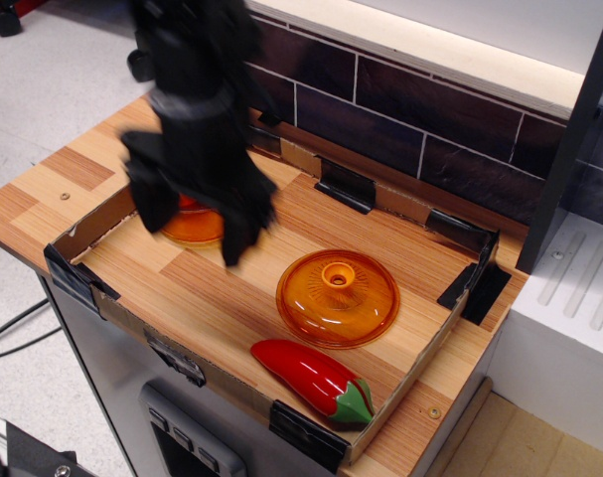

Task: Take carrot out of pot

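Observation:
My black gripper [195, 224] is blurred with motion and hangs open over the back left of the cardboard tray, its two fingers spread apart and empty. Behind and below it sits the amber-orange pot [192, 224], mostly hidden by the gripper. A darker orange-red patch inside the pot [189, 205] may be the carrot, but I cannot tell its shape. The left finger is over the pot's left side and the right finger [239, 237] is over its right rim.
A domed orange lid [337, 297] with a central knob lies in the tray's middle. A red pepper [314, 379] with green stem lies near the front wall. The low cardboard tray wall [112, 298] rings the area. A dark tiled wall stands behind.

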Tool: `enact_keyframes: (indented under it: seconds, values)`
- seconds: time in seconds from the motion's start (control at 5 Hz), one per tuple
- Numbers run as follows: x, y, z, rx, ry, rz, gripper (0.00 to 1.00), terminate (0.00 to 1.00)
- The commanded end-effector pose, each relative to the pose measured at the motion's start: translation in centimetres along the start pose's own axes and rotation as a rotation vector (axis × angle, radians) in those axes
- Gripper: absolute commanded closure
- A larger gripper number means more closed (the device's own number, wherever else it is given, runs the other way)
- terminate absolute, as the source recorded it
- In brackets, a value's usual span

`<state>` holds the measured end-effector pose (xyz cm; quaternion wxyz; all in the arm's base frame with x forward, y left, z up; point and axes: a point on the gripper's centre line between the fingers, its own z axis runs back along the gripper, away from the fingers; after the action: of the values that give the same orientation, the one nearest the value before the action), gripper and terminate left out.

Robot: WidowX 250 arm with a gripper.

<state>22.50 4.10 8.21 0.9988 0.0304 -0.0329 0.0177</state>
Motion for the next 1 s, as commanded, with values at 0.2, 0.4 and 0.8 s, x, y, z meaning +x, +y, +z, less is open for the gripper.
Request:
enact_keyframes:
  seconds: [0.2, 0.4, 0.8]
  values:
    - [6.9, 5.7, 1.3, 0.009, -0.096, 0.069, 0.0, 0.0]
    - [8.2, 6.4, -0.5, 0.026, -0.085, 0.063, 0.0, 0.0]
    - [8.2, 6.2, -3.5, 0.023, -0.049, 0.027, 0.0, 0.0]
